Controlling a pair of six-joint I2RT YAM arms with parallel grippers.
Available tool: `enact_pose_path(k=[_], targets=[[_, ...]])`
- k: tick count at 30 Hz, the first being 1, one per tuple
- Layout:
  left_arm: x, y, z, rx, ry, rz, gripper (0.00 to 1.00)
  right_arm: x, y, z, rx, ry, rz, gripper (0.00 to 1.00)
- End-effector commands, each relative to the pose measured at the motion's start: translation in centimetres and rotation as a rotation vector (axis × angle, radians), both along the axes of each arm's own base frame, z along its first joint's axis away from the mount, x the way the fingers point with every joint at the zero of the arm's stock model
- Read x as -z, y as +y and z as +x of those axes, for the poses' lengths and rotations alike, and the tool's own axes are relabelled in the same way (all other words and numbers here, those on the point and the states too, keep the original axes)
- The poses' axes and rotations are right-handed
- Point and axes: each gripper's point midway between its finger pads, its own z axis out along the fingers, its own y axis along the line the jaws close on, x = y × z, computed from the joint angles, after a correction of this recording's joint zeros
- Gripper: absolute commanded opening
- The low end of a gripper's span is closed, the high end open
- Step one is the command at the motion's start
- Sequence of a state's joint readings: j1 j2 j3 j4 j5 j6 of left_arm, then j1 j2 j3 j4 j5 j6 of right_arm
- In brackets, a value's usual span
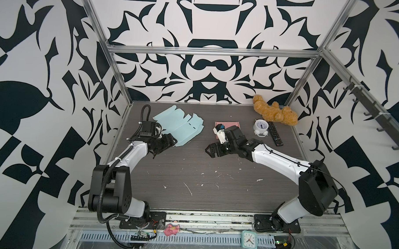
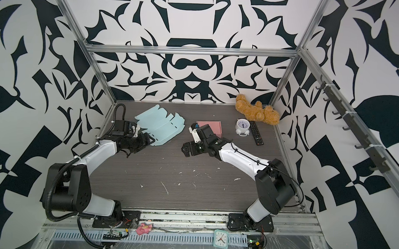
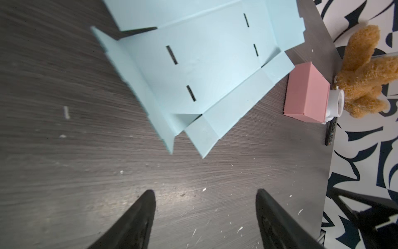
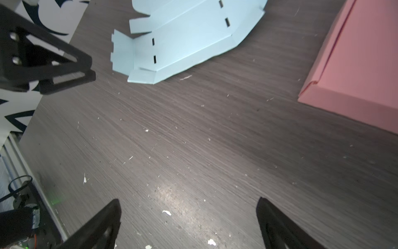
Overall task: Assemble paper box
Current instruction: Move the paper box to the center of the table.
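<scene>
No writing is legible; dial marks on the alarm clock [image 1: 261, 127] and keys on the remote [image 1: 275, 133] are too small.

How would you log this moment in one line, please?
stage: pre-grasp | left end effector: open, empty, short of blue box blank | right end effector: open, empty | blank: mostly flat | pink box: closed

Lighting evenly, brightly from above; glaring softly off the tabletop [image 4: 172, 194] in both wrist views; blurring toward their edges.
</scene>
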State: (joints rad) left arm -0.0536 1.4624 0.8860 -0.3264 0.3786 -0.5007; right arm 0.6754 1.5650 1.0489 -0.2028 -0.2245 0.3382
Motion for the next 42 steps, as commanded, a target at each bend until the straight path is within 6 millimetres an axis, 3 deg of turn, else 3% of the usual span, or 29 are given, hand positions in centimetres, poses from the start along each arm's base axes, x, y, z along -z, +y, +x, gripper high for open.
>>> enact_pose_path(k=[1,11,19,26,31,42], targets=[[0.6,0.4,0.3,-0.022,0.019,-0.006,0.75,-1.7,0.0,0.6,0.023,-0.049,0.047,1.0],[3.0,2.8,3.9,-0.173,0.051,-0.056,0.63,-2.2,-0.3,0.2,0.02,-0.068,0.055,1.0],[5.0,3.3,5.8,-0.209,0.084,-0.058,0.55,-2.0,-0.5,0.0,0.017,-0.074,0.048,1.0],[5.7,3.4,5.6,-0.225,0.102,-0.059,0.42,-1.9,-0.7,-0.2,0.012,-0.079,0.04,1.0],[5.6,3.6,5.2,-0.242,0.1,-0.053,0.27,-2.1,-0.4,-0.3,0.006,-0.074,0.065,1.0],[5.7,3.5,4.5,-0.267,0.107,-0.078,0.15,-2.5,-0.6,-0.6,0.008,-0.076,0.072,1.0]])
